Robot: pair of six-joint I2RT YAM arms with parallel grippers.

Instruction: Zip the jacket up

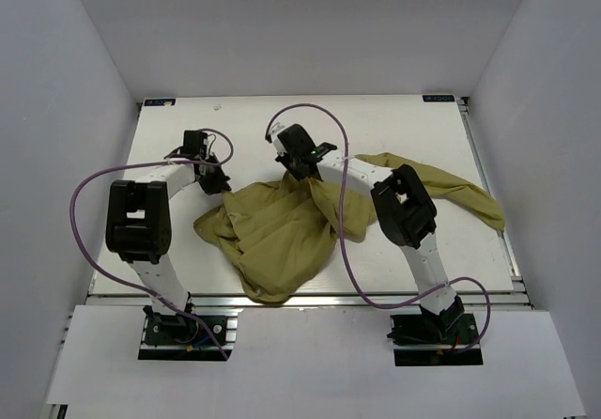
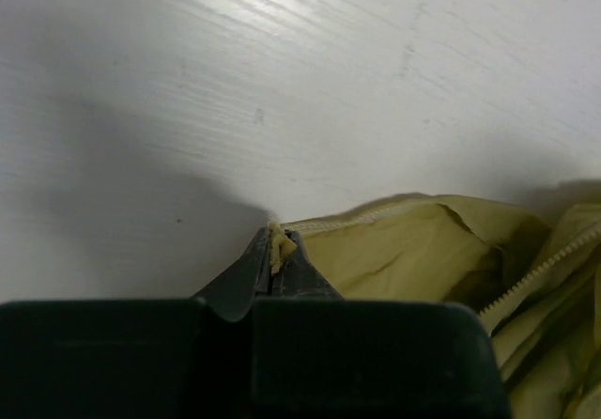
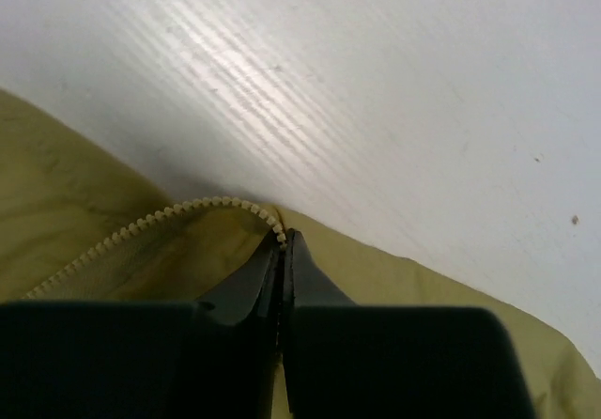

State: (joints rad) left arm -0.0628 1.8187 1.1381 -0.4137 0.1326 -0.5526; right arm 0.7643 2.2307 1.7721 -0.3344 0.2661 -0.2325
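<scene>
The jacket [image 1: 282,236] lies bunched on the table [image 1: 394,128], a sleeve [image 1: 470,198] trailing right, the left gripper [image 1: 218,180] at its far left corner, the right gripper [image 1: 302,177] at its far edge.

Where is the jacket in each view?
Top external: the jacket lies mid-table, one sleeve trailing right.
Left wrist: lower right, an edge pinched in the left gripper.
Right wrist: lower left and bottom, its zipper edge pinched in the right gripper.
Shared landmark: the white table.

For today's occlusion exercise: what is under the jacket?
The white table shows around the jacket; anything beneath its bunched folds is covered and cannot be seen.
</scene>
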